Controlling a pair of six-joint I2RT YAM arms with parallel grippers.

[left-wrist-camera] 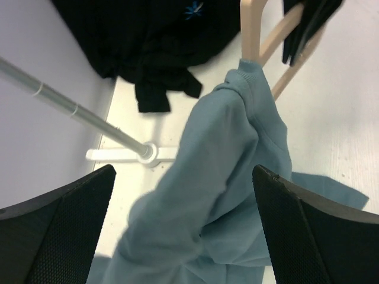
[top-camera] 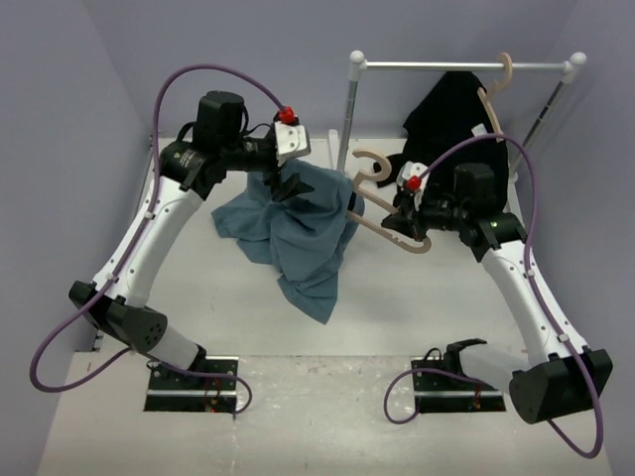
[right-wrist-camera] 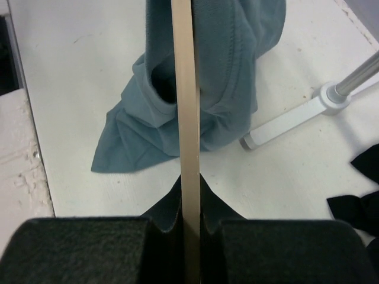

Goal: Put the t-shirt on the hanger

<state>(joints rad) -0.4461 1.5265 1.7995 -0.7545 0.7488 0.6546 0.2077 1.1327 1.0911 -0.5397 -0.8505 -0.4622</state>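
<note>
White table (top-camera: 327,407) | hanger (right-wrist-camera: 186,118) points into t-shirt (top-camera: 298,228) | right gripper (top-camera: 404,226) clamps hanger | left gripper (top-camera: 288,186) wide

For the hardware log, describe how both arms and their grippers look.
The left arm and right arm have white curved links, black joint housings and black base plates. A purple cable loops along each; a red knob sits at each wrist. The left gripper and right gripper have black, fine-textured fingers.
</note>
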